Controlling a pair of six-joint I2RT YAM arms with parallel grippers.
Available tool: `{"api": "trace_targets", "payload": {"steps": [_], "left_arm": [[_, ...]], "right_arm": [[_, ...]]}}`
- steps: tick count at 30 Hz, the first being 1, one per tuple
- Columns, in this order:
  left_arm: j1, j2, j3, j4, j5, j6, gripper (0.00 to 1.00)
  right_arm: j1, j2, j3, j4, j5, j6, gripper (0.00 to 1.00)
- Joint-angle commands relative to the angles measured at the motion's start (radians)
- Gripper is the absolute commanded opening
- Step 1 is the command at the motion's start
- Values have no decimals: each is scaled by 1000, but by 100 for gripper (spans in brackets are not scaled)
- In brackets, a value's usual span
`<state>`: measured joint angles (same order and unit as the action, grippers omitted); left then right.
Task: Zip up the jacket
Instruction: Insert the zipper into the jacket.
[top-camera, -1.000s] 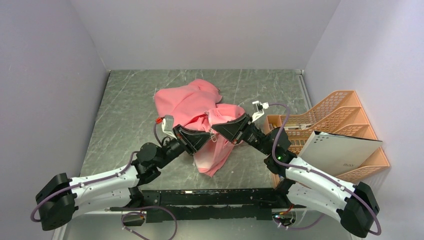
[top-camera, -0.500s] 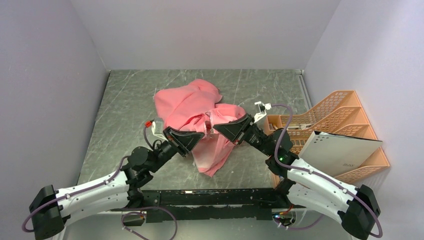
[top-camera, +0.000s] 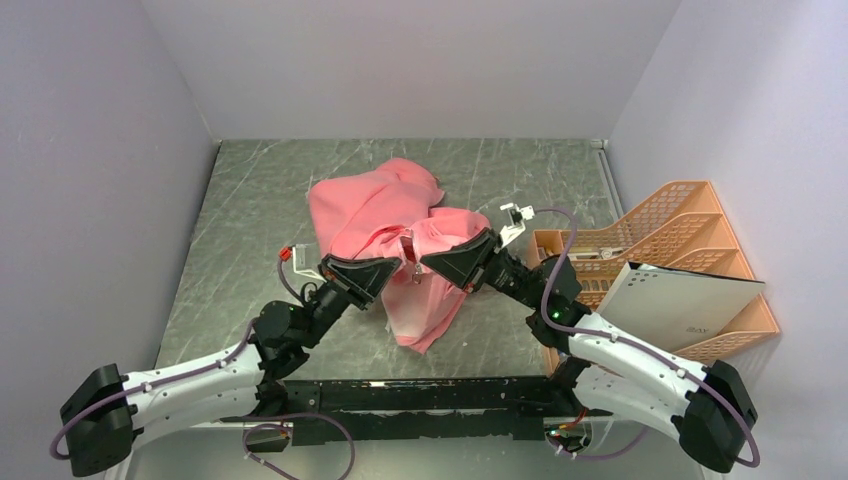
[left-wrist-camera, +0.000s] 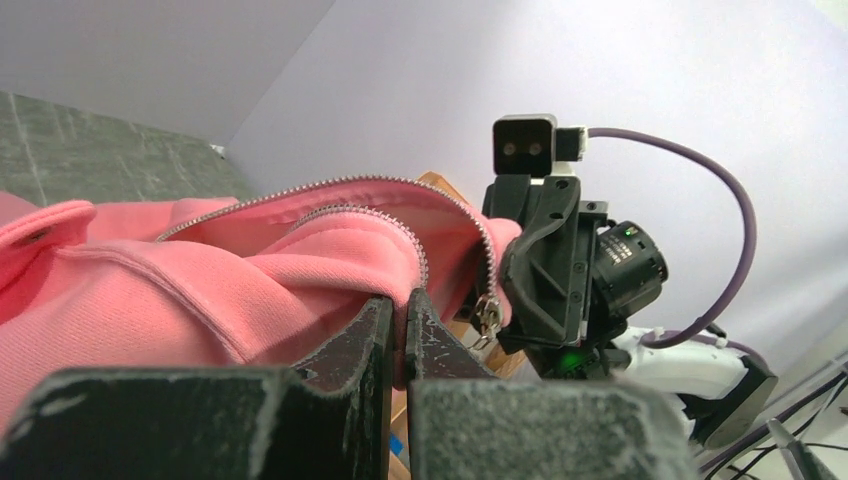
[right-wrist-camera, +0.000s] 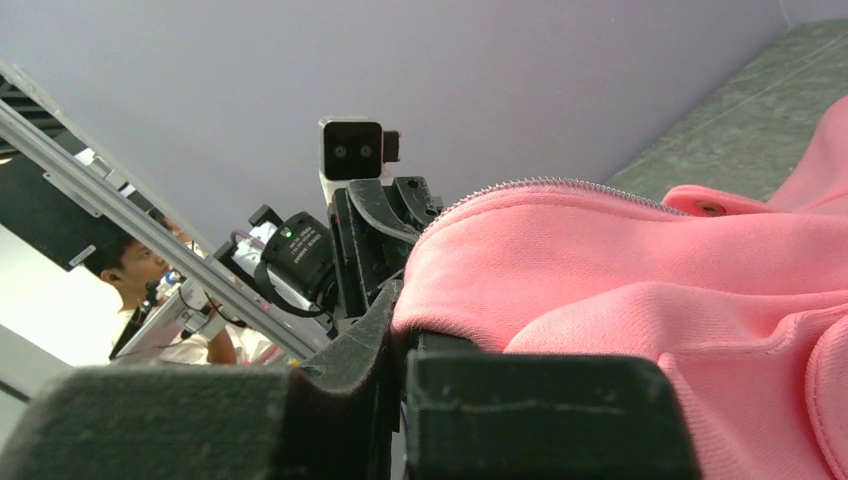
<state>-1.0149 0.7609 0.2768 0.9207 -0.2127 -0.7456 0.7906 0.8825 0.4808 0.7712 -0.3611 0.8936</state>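
Note:
The salmon-pink jacket (top-camera: 380, 210) lies crumpled mid-table, its near part lifted between the two arms. My left gripper (top-camera: 392, 268) is shut on the jacket's zipper edge, pinching pink fabric (left-wrist-camera: 300, 290) between its fingertips (left-wrist-camera: 398, 315). My right gripper (top-camera: 430, 262) is shut on the facing edge (right-wrist-camera: 600, 270), its pinch at the fold (right-wrist-camera: 405, 330). The zipper teeth (left-wrist-camera: 330, 192) run open in an arc between them. The small metal pull (left-wrist-camera: 487, 314) hangs by the right gripper, and it shows in the top view (top-camera: 413, 275).
An orange mesh file tray (top-camera: 660, 240) stands at the right of the table with a white booklet (top-camera: 680, 300) in it. Grey walls close the back and both sides. The marbled grey table (top-camera: 250, 220) shows left of the jacket.
My left arm has drawn back to the left and then shifted, holding the jacket edge throughout. The gap between the two grippers has widened slightly, and the zipper pull now hangs in view between them.

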Motion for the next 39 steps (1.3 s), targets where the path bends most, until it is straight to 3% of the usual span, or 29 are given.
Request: {"api": "trace_targets", "payload": {"steps": [1, 19, 33, 39], "left_arm": [[-5, 18, 0, 179, -11, -62, 5], [-5, 104, 21, 319, 2, -97, 5], [-5, 126, 19, 344, -11, -118, 5], [-5, 120, 18, 346, -16, -120, 5]], "right_arm": [[2, 6, 11, 67, -9, -5, 0], [2, 18, 6, 61, 88, 30, 0], [2, 80, -1, 245, 1, 63, 0], [2, 80, 2, 232, -3, 57, 0]]}}
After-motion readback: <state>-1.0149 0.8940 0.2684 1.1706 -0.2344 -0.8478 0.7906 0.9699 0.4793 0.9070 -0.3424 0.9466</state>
